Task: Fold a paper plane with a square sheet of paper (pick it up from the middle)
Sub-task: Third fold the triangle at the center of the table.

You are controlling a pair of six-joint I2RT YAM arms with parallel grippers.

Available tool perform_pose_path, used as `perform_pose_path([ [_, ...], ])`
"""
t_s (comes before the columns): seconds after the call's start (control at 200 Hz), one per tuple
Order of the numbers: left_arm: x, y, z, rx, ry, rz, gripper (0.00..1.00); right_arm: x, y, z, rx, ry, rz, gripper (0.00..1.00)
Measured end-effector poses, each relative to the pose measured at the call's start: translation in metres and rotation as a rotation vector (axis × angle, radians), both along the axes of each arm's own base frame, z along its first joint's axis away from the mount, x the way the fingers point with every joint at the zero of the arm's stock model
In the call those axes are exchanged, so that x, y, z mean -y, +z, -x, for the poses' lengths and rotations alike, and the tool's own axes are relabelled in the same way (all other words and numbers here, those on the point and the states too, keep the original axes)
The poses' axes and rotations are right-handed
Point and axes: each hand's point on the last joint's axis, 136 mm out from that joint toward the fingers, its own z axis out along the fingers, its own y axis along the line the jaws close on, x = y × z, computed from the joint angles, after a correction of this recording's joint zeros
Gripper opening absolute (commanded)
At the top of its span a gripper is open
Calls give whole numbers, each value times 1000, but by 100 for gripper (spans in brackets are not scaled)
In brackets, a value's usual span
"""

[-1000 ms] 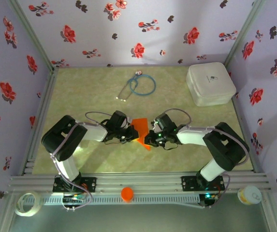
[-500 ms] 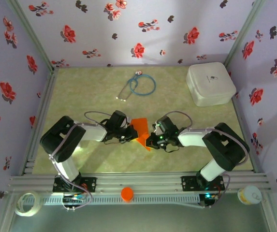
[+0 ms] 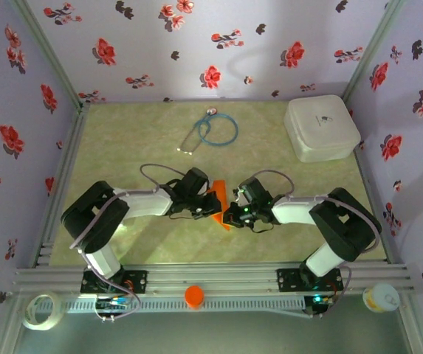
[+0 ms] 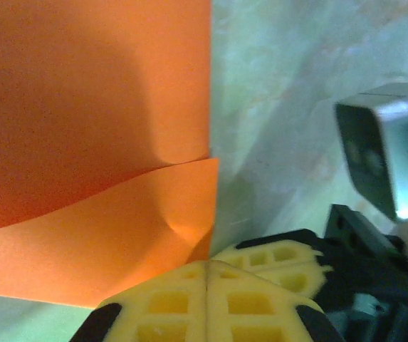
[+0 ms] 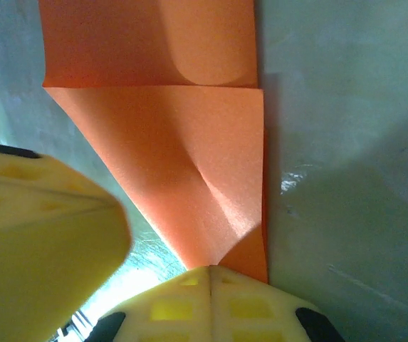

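The square sheet of paper [image 3: 221, 218] is bright orange and lies folded in layers on the green mat between both arms. My left gripper [image 3: 210, 205] reaches in from the left and is shut on nothing, just above the paper. My right gripper [image 3: 229, 215] comes from the right. It is shut on the narrow end of a slanted flap [image 5: 182, 157], with its pads meeting at the crease [image 5: 211, 271]. The two grippers are almost touching. Each wrist view catches the other's yellow fingers [image 4: 282, 256] [image 5: 40, 235].
A blue stethoscope [image 3: 215, 131] lies further back on the mat. A white rounded box [image 3: 322, 127] stands at the back right. On the front rail are a small orange cap [image 3: 194, 296], a tape roll [image 3: 40, 310] and a small tub [image 3: 381, 297]. Floral walls close three sides.
My left gripper has slid to the right over the paper, so less orange shows from above. The right gripper has closed the last bit.
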Motion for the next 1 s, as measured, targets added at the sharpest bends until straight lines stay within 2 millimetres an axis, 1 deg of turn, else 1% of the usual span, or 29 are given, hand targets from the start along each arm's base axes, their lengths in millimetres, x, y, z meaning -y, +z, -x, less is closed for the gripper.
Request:
perform_pose_path([
  [0.16, -6, -22, 5, -55, 16, -55, 0, 2, 0, 0, 5, -4, 3, 4],
  [0.345, -8, -22, 0, -60, 29, -29, 0, 2, -1, 0, 11, -9, 5, 2],
  [0.535, -14, -23, -4, -72, 36, 16, 0, 3, 0, -3, 25, -17, 10, 0],
  [1.0, -27, -22, -18, -58, 64, 109, 6, 2, -1, -7, 40, -23, 9, 0],
])
